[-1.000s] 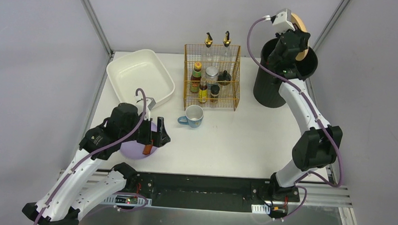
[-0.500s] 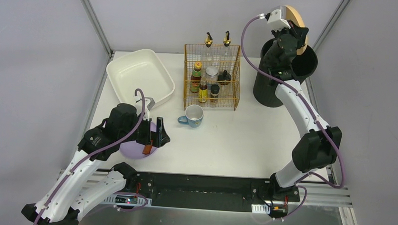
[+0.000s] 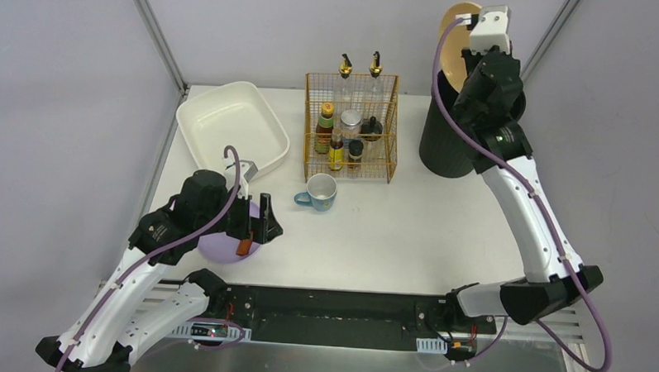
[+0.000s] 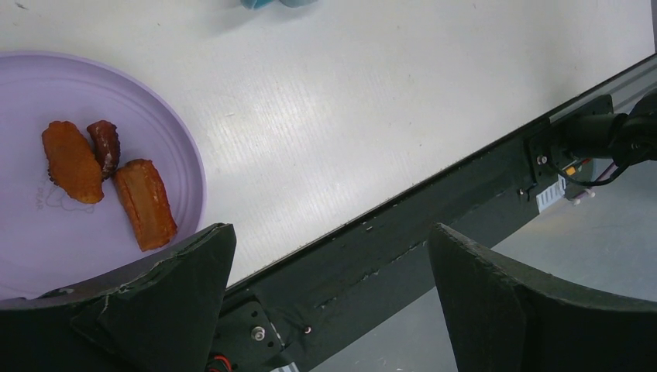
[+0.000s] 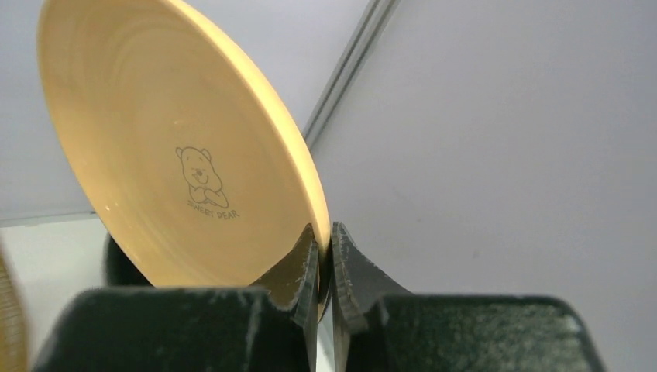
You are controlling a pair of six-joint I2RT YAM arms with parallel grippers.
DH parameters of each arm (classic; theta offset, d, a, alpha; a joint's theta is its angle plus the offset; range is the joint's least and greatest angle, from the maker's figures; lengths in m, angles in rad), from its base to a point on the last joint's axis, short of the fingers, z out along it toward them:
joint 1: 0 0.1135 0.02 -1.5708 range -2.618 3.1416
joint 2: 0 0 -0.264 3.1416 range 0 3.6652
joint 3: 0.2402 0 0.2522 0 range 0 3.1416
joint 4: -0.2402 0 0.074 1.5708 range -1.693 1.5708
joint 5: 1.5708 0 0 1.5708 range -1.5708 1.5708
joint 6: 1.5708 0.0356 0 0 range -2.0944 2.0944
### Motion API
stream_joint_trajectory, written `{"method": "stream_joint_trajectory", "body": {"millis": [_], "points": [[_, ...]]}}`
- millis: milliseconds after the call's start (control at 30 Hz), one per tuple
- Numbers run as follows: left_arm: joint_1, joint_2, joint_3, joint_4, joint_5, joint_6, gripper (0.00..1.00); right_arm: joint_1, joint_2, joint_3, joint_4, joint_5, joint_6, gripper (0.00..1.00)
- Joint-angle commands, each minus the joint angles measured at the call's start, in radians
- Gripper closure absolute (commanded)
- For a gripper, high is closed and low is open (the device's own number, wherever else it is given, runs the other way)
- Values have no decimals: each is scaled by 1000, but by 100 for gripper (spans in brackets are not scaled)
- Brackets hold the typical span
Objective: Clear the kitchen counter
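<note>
Two hands at work. Pinching a tilted yellow plate (image 5: pixel 178 155) by its rim with the right hand (image 5: pixel 325 256), black bin (image 3: pixel 443 149) below it, probably to tip scraps in. Left hand (image 4: pixel 329 236) spread, empty, over the tabletop (image 3: pixel 407 230); purple plate (image 4: pixel 166 116) with food (image 4: pixel 145 203) under one finger, likely next.

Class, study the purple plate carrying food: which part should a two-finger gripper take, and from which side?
Likely the thin rim of the purple plate, from its right side, where the open left gripper stands. It lies flat on the kitchen counter, so only its edge can be pinched; stay shy of the food pieces.
</note>
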Motion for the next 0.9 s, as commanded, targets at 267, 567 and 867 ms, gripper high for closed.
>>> {"method": "stream_joint_trajectory", "body": {"millis": [267,567,867], "points": [[-1,-13,72,8,25,-57,0,24,-167,111,-627,-370,795,100],[-1,-27,137,12,18,-129,0,34,-218,19,-757,-729,1072,100],[-2,-70,170,57,-28,-261,0,115,-234,-113,-760,-848,1189,100]]}}
